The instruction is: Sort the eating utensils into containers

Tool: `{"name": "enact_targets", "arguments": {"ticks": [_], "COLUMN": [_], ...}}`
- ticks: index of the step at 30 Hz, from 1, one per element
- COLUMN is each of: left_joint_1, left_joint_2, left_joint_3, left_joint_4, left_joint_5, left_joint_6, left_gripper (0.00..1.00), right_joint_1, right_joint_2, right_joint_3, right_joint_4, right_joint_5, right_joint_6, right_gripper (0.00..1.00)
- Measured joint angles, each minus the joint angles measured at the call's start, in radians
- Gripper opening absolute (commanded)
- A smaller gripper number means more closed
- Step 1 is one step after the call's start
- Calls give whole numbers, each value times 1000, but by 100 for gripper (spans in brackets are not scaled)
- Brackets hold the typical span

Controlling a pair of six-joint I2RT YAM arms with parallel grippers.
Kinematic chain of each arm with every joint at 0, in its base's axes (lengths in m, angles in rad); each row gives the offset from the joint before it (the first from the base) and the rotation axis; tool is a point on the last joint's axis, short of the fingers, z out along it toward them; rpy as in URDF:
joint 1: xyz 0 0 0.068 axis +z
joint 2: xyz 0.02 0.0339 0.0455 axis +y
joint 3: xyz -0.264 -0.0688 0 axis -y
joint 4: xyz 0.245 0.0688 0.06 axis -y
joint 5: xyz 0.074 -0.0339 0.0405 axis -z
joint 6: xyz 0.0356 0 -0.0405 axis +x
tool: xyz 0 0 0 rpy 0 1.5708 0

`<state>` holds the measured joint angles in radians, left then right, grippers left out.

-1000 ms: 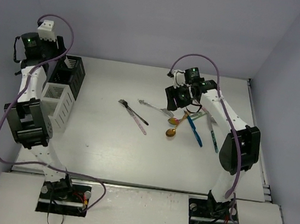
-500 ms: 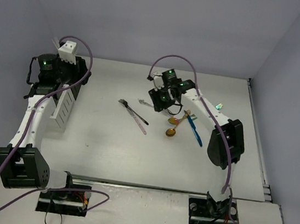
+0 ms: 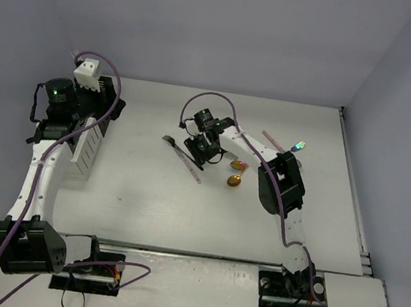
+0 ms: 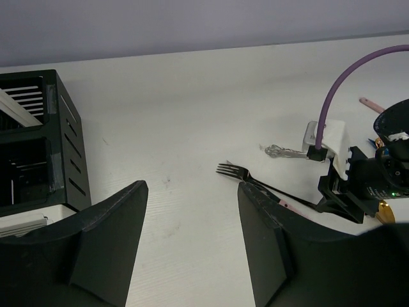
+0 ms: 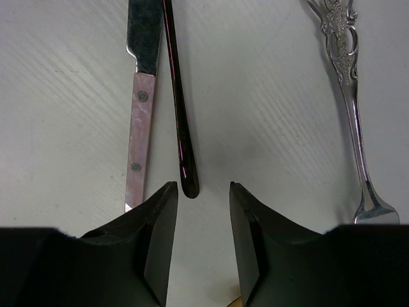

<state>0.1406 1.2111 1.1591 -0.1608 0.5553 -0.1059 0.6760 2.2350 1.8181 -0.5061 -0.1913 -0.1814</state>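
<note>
at the left, the left gripper (image 4: pixel 192 214) hangs beside the caddies with its fingers spread and nothing between them. the black caddy (image 4: pixel 64 147) stands at its 9 o'clock and the white caddy (image 3: pixel 87 145) just nearer the arm bases. pale sticks show inside the black one.

toward the middle of the table (image 3: pixel 146 199), the black-handled fork (image 5: pixel 179 115) lies flat. in the overhead view its tines point to 10 o'clock and its handle runs to 4 o'clock. the pink-handled knife (image 5: pixel 142 121) lies close alongside on its left, almost parallel.

the right gripper (image 5: pixel 199 217) sits low over the handle end. in its wrist view the handle runs from 12 to 6 o'clock, so the jaws cross its long axis and the tip sits at the mouth of the gap. the fingers stand partly apart, pinching nothing. the right arm is far nearer this fork. the knife's closeness looks like the main risk to a clean pinch.

further right lie an ornate silver fork (image 5: pixel 350 109) and a gold spoon (image 3: pixel 234 180).
</note>
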Motion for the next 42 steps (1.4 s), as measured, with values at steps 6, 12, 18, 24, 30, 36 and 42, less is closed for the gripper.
{"name": "enact_targets", "arguments": {"ticks": [6,12,18,24,30,36,42], "left_joint_1": [0,12,24,45,75,111,158], "left_joint_2": [7,23,42,69,79,80,94], "left_joint_3": [-11,-11,-11,-11,-11,-11,-11], "left_joint_4": [-8,-8,-7,-7,-6,1,31], "left_joint_5": [2,2,2,4,8,26,67], "left_joint_6": [2,1,1,-1,-7,-23,-106], "left_gripper": [56,55,56,56,56,56,57], "right_joint_1": [10,18,21,28,33,34,34], "right_joint_2": [6,64,124,188,246,249,241], "right_joint_3": [1,42,131,235,324,327,327], "right_joint_4": [1,4,9,10,28,38,26], "right_joint_5": [15,25,27,26,27,27,23], "right_joint_6": [-22,-35,-51,-55,-59,-54,-16], "right_gripper": [36,36,34,29,0,0,0]}}
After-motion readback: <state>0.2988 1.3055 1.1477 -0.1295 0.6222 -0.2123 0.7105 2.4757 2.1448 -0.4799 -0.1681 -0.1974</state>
